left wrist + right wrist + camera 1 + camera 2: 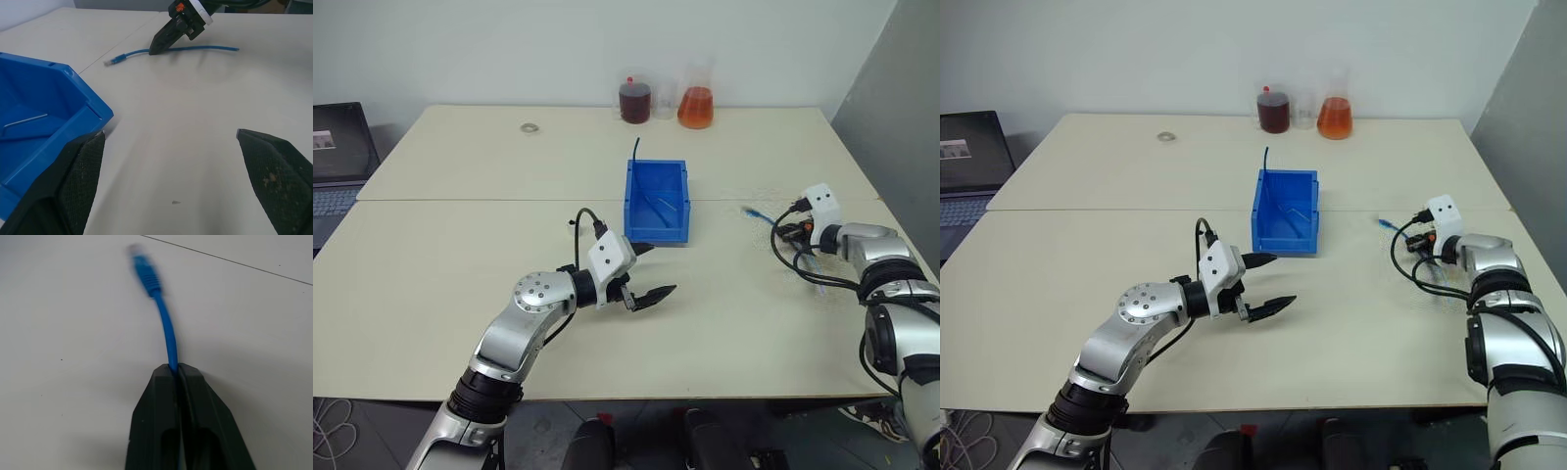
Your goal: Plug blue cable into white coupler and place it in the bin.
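Grasp step: right gripper (177, 369) clamped on blue cable (195, 49), plug end lying on table (460, 294) right of bin (656, 201). Left gripper (646, 272) spread wide, empty, beside bin front. Coupler not spotted. Next: lift cable, bring toward centre without slipping.

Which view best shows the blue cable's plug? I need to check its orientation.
The left wrist view: the blue cable lies full length, plug visible beside the shut right hand. Right wrist view blurs the plug; in the eye views it is tiny.
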You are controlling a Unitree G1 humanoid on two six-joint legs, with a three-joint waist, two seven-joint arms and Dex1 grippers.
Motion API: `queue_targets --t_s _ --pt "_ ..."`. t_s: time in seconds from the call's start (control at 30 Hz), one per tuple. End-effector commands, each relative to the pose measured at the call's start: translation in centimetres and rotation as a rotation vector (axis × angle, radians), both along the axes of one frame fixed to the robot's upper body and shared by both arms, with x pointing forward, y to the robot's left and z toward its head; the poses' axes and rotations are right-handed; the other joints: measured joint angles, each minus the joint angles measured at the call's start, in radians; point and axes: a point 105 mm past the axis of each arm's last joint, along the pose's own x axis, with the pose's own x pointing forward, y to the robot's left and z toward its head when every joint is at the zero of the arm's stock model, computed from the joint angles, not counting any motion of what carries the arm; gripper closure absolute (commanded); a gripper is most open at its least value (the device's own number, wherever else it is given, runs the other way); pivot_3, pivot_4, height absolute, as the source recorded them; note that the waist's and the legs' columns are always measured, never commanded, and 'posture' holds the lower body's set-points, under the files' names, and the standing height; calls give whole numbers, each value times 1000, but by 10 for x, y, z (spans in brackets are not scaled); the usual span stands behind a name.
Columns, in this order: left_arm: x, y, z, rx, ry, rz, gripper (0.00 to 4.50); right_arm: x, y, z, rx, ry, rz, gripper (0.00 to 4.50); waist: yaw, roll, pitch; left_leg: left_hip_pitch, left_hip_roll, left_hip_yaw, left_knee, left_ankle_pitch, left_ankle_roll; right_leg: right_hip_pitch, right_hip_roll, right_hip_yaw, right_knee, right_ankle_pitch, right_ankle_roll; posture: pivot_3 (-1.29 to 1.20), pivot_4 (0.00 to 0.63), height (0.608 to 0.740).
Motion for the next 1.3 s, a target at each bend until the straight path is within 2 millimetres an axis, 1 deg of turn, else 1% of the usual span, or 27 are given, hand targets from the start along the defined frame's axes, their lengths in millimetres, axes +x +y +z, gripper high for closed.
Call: queue_targets --t_s 0.03,0.1,0.17,0.23,0.3,0.4,0.5,0.53,0.57,0.63,0.67,0.73,0.83,0.93,1.03,1.17,1.3 --pt "-4 9 13 -24 -24 25 0 -16 -9 -1 -25 26 105 4452 4 0 0 0 0 0 0 0 0 0 0 0 0 0 0 0 150 740" --pt "-9 18 17 -42 -16 54 0 -30 -2 3 -43 19 231 4452 6 0 0 0 0 0 0 0 0 0 0 0 -1 0 0 0 150 740" --pt "-12 35 24 -71 -24 138 0 -55 13 11 -45 15 365 4452 12 1 0 -1 1 -1 -1 0 0 0 0 -1 -1 0 0 0 150 740" --pt "-13 50 31 -101 -36 225 0 -75 29 16 -46 13 444 4452 17 1 0 -1 1 -2 -1 0 0 -1 0 -1 -2 0 0 0 150 740" --pt "-16 65 34 -134 -21 314 0 -94 48 20 -33 10 523 4452 15 2 0 -2 2 -2 -1 0 0 -1 0 -1 -1 0 0 0 150 740" --pt "-29 87 32 -139 -15 432 0 -119 86 23 2 5 632 4452 8 2 0 0 2 -2 0 0 0 -1 1 0 1 0 0 0 150 740" --pt "-46 97 26 -142 19 495 0 -129 123 19 37 -10 703 4452 0 1 0 3 3 -2 1 0 0 1 2 0 2 -2 3 0 150 740" --pt "-54 98 23 -144 38 501 0 -130 137 17 47 -14 722 4452 1 1 0 3 3 -2 1 0 0 1 3 0 2 -3 4 0 150 740" --pt "-66 97 14 -119 66 489 0 -130 153 11 59 -13 747 4452 1 0 1 3 3 -3 1 0 0 1 3 -1 2 -3 5 0 150 740" --pt "-86 96 -2 -68 124 456 0 -128 179 0 56 -3 790 4452 -8 -1 0 3 3 -2 0 0 0 1 3 0 2 -3 5 0 150 740" --pt "-93 96 -10 -46 147 444 0 -127 188 -5 48 4 810 4452 -9 -1 0 4 4 -1 0 0 0 1 3 1 2 -3 5 0 150 740" --pt "-100 98 -19 -8 166 432 0 -125 201 -11 37 13 833 4452 -5 -1 0 3 3 -1 0 0 0 0 3 0 3 -3 3 0 150 740" --pt "-105 104 -30 41 183 433 0 -119 219 -15 25 17 870 4452 7 -2 0 2 2 -2 0 0 -1 0 2 -1 2 -3 3 0 150 740" --pt "-108 112 -37 58 194 454 0 -114 233 -17 3 -7 918 4452 9 -2 0 3 3 -1 0 0 -1 0 3 -1 1 -3 3 0 150 740" --pt "-109 118 -42 47 206 490 0 -107 240 -20 -21 -26 924 4452 8 -2 0 2 3 -1 -1 0 0 -1 3 -1 0 -2 0 0 150 740" --pt "-107 115 -46 23 210 504 0 -103 246 -23 -18 -38 914 4452 6 -2 0 1 4 -1 -1 0 0 -1 3 -1 -1 -2 -1 0 150 740" --pt "-103 112 -47 13 202 511 0 -100 246 -26 -17 -39 900 4452 4 -2 0 2 4 -1 -1 0 0 -1 3 -1 0 -2 -1 0 150 740"
